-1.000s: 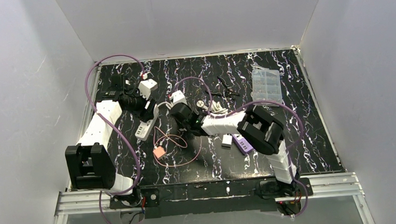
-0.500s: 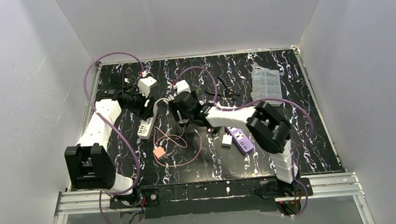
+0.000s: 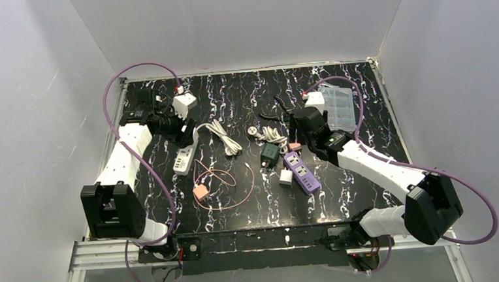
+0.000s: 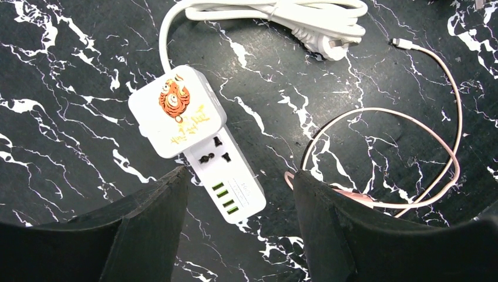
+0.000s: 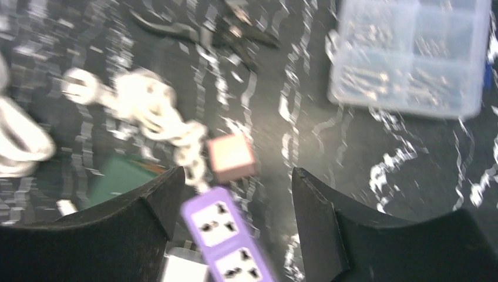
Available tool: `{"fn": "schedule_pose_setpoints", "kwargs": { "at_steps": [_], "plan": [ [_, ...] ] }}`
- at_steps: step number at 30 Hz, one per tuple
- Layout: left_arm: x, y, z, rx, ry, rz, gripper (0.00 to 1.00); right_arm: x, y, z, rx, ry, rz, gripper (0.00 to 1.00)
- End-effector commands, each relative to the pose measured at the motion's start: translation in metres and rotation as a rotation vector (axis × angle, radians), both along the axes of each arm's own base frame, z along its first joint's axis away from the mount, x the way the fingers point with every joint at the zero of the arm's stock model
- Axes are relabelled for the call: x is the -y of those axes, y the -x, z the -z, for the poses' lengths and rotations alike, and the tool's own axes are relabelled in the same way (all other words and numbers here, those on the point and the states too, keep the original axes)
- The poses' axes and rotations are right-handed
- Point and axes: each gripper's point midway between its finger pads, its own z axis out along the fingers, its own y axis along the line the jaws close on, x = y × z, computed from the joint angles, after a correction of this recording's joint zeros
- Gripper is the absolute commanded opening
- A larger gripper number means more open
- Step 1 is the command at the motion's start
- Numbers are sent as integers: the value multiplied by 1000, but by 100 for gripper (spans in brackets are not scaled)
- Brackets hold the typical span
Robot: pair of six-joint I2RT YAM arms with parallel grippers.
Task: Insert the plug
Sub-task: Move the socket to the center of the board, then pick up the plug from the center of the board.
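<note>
Left tool [image 4: 238, 202] hovers over 1 white strip [image 4: 218, 165].

clear parts box [image 5: 411, 56], black pliers [image 5: 176, 32]

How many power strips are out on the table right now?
2. A white power strip lies on the left side, and a purple power strip lies right of center. More could be hidden from view.

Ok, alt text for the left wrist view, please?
A white power strip with green USB ports lies on the black marbled tabletop, a white cube adapter with a tiger sticker seated on its far end, framed by the open left gripper. Its bundled white cord lies beyond; a thin pink cable loops to the right.
</note>
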Motion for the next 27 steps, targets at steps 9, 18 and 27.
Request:
{"fn": "schedule_pose_setpoints", "kwargs": {
  "at_steps": [9, 18, 27],
  "plan": [
    [4, 14, -7, -22, 30, 10, 63, 28, 8, 51, -156, -35, 36, 76],
    [4, 16, -6, -31, 27, 18, 63, -8, 71, 38, -171, 43, -74, 78],
    [4, 15, -7, -28, 24, 21, 63, -35, 129, 78, -268, 80, -125, 78]
  ]
}}
